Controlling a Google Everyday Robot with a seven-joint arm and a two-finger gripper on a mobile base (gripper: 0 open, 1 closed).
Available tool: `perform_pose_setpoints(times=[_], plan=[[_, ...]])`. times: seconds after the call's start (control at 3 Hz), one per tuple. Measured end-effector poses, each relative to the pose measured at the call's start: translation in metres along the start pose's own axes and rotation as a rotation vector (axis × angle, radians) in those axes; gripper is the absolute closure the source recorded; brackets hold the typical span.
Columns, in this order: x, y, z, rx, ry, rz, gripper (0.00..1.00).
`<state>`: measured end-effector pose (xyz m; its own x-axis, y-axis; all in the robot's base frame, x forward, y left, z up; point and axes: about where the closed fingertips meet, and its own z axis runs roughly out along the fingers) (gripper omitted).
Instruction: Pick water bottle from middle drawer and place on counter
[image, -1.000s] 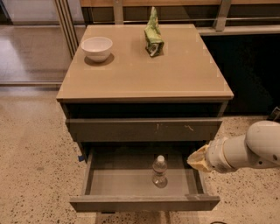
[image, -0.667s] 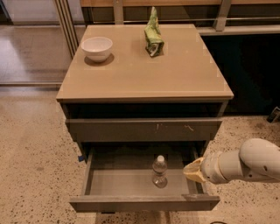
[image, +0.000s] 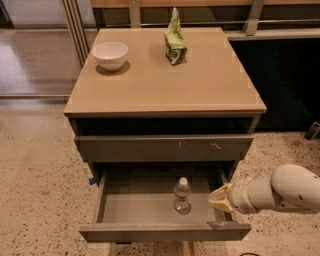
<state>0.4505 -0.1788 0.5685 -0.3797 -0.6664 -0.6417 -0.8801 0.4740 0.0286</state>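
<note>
The water bottle (image: 182, 195) is seen standing upright on the floor of the middle drawer (image: 150, 232), right of that floor's centre and nearer the front panel than the back. Its white cap is turned upward and its clear body is left untouched on every side. The middle drawer is pulled well out from the cabinet, so that its grey inside is laid open to the camera.

The pincer (image: 217, 198) is held at the right end of the open drawer, over its right wall, with its tan tip pointed leftward at the bottle. A clear gap is kept between tip and bottle. Nothing is carried by the pincer; whether it is released or clenched cannot be told. It is borne by a white arm (image: 280, 192) that is reached in from the right edge of the view.

Above the open drawer, a closed drawer front (image: 165, 148) marked with small pale scratches is seen, and above that a dark slot under the top. On the tan desk (image: 165, 85) a white bowl (image: 110, 54) is set near the back left corner, and a crumpled green bag (image: 175, 40) is stood near the back edge, right of centre. The two are placed well apart. The cabinet is set on a speckled floor (image: 40, 175).
</note>
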Motion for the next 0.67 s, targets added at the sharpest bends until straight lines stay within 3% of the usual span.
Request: perform_pose_setpoints(times=[0.67], plan=[[0.015,-0.013,0.040,0.007,-0.119,0.008,0.34]])
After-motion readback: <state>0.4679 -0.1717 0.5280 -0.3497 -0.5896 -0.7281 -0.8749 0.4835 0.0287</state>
